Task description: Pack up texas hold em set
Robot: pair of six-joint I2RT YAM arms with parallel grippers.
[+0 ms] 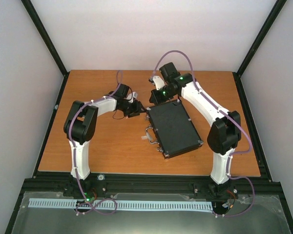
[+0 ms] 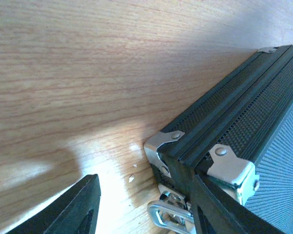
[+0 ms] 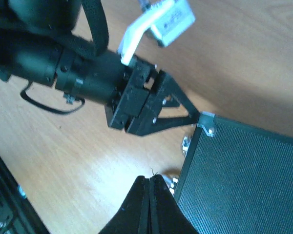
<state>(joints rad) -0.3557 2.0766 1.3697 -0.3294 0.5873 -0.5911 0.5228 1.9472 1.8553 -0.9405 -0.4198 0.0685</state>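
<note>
The case [image 1: 173, 129] lies shut and flat on the table [image 1: 102, 146], askew, handle [image 1: 150, 132] toward the left arm; no chips or dice show outside it. The left claw [image 2: 145, 195] is released, fingers spread at the far-left corner, one over the silver latch [image 2: 168, 212]; it grasps nothing. The right claw [image 3: 150, 183] is clenched, empty, above the lid's far corner. Judged step: securing the latch; the right claw should pin the lid while one left fingertip presses the latch flat, slowly, lest the case slide.
</note>
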